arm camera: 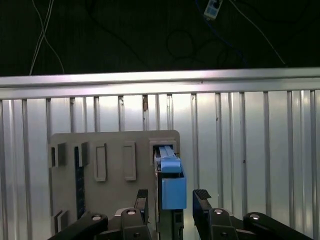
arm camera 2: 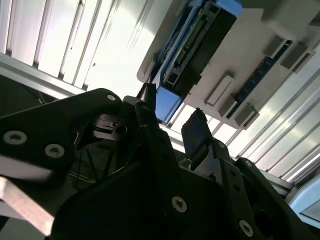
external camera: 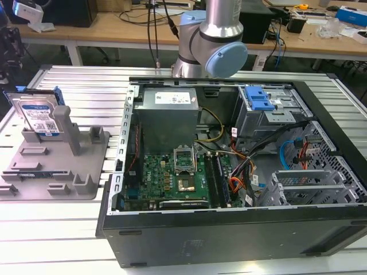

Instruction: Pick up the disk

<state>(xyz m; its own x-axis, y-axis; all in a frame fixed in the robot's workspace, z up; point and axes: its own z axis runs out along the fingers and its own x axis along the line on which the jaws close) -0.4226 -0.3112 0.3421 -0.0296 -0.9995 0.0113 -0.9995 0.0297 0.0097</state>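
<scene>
Gripper (arm camera: 172, 194) fingers are spread apart and hold nothing. In both wrist views the two dark fingers (arm camera: 202, 196) stand to either side of the disk's blue end, and a strip of bright table shows between the right finger and the disk. How high the gripper (arm camera 2: 172, 105) is above the disk cannot be told.

At the exterior view's left, the disk (external camera: 38, 114) stands on edge in a slot of the grey plastic fixture (external camera: 63, 163). Its white-and-blue label faces the camera and a blue side rail shows along its top edge. An upright post of the fixture stands just beside it. In the first wrist view the disk (arm camera: 171, 180) is seen edge-on at one corner of the fixture (arm camera: 115, 150). In the second wrist view the disk (arm camera 2: 197, 45) appears as a dark edge with blue rails, set into the fixture (arm camera 2: 250, 45).

The fixture lies on a slatted metal table (external camera: 63, 229). Toward the exterior view's right, an open computer case (external camera: 229, 240) lies on its side. Inside it are a grey power supply (external camera: 169, 109), a green motherboard (external camera: 172, 180) and, further right, a blue drive-bay bracket (external camera: 258, 100). Behind the case stands the robot arm (external camera: 212, 40), with a pale blue cap on its joint.
</scene>
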